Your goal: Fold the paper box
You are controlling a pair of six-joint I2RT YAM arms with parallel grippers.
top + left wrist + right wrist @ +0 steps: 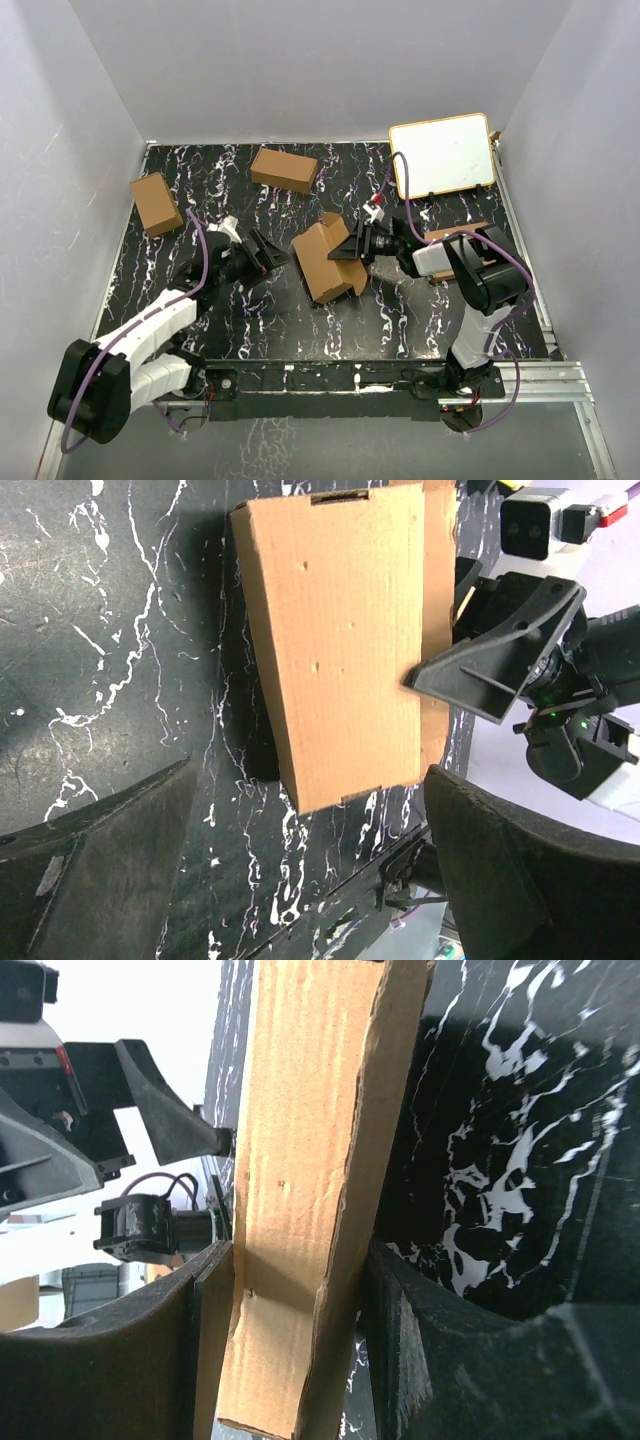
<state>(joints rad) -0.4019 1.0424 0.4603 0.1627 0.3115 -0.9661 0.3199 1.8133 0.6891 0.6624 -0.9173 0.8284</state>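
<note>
The paper box (325, 265) lies on the black marbled bench (250, 320) about midway between the two arms. It is a partly formed slim carton, and its long axis runs from the far side toward the near edge, the near end swung a little to the right. The right claw (352, 250) is clenched on the carton's right-hand long edge; in its wrist view a strip of cardboard stands pinched between the two fingers (430, 1350), which touch it on both faces. The left claw (275, 257) is released, jaws spread wide, and sits just left of the carton, near but apart from it, pointing across at the left long side. The box therefore lies straight ahead of the left claw, broadside on, with the right arm anchoring the opposite edge. The next press or fold looks to fall to the left arm, coming in crosswise to the long axis.
</note>
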